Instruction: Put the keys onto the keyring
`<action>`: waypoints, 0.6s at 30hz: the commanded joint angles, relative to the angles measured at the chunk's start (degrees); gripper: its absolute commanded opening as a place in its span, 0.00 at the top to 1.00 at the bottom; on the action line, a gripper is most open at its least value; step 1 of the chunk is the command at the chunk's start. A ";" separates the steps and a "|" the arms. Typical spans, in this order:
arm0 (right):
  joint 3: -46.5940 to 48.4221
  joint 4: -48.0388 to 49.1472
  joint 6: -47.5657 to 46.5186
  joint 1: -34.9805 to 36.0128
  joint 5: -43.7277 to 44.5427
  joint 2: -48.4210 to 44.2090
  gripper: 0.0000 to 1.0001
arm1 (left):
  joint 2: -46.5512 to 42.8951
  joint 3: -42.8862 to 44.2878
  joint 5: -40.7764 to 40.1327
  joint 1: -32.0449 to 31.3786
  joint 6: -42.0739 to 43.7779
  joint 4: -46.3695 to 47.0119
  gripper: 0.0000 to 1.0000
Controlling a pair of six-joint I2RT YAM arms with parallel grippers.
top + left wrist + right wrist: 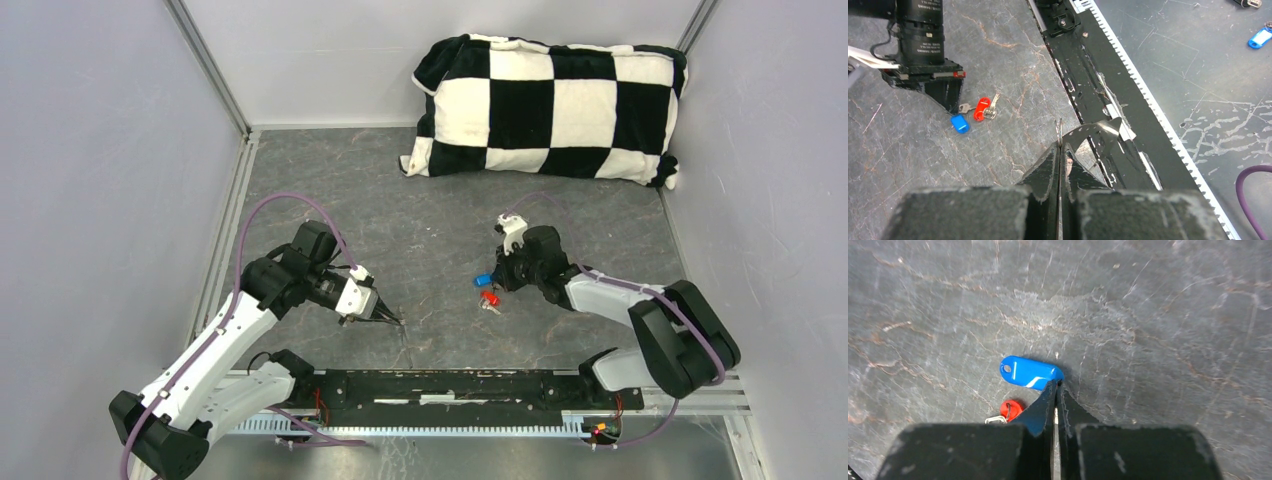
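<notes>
Blue key (1030, 372) at right gripper (1057, 386) tips | red key (1010, 410) just beside them | left gripper (1060, 146) clenched on keyring (1090, 131)

On the table (420, 200), one blue-headed key (483, 280), one red-headed key (490, 297), one checkered pillow (550, 105).

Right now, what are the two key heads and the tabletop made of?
Blue key head: glossy plastic, likely; bright highlight, moulded hole. Red key head: the same look, its blade bare silvery metal. Tabletop: matte grey with marble-like veining, scratched; stone or printed laminate, can't tell.
</notes>
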 commanded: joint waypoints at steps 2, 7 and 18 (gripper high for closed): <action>3.43 -0.06 -1.48 2.05 0.15 3.80 0.86 | -0.30 2.30 2.90 0.21 1.84 0.48 0.98; 6.24 -2.95 -2.80 3.26 4.10 3.68 0.54 | -0.39 2.43 2.92 0.25 1.83 0.49 0.98; -1.00 3.06 -1.32 3.25 12.12 -9.55 0.41 | 0.07 2.81 2.75 0.26 2.12 0.53 0.98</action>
